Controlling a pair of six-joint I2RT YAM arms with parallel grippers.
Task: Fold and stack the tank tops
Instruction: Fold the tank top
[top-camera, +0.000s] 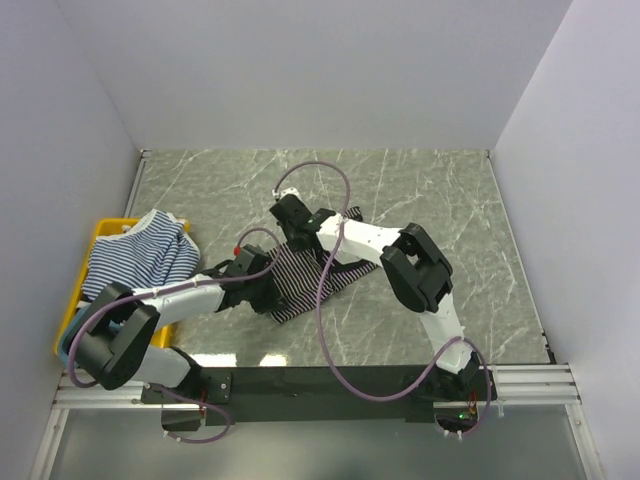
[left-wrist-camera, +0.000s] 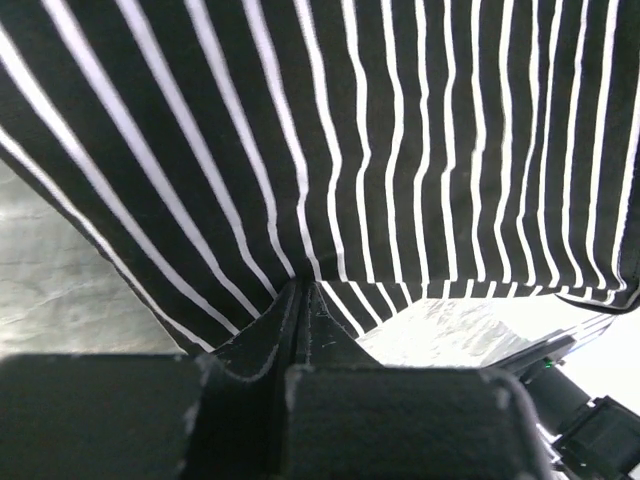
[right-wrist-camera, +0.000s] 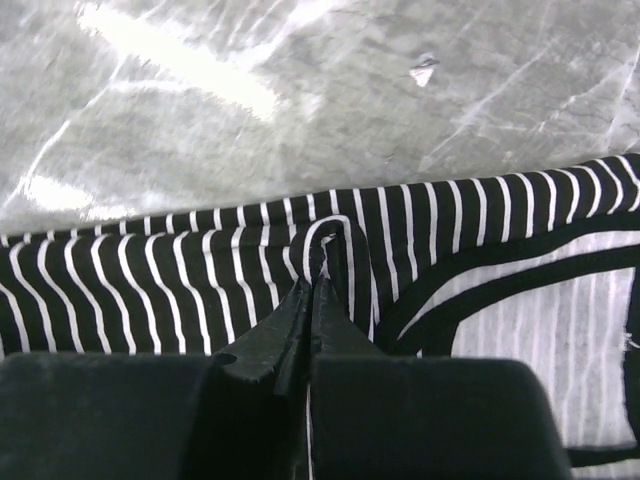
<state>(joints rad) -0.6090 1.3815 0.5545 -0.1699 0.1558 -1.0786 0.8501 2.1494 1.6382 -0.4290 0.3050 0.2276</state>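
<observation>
At the far left, a blue-and-white tank top (top-camera: 140, 255) lies heaped in a yellow bin (top-camera: 100, 230) at the table's (top-camera: 440, 190) left edge. Next, the left gripper (left-wrist-camera: 298, 290) is clenched on the edge of the black-and-white tank top (top-camera: 298, 288), which is spread mid-table between the 2 arms. Further right, the right gripper (right-wrist-camera: 318, 268) pinches a small raised fold of the same top.

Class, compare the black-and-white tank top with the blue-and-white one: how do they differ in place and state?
The black-and-white tank top is out on the table; the blue-and-white tank top sits heaped on the yellow bin. The left hand and right hand each pinch the black-and-white one; nothing grips the blue-and-white one. Both are striped.
</observation>
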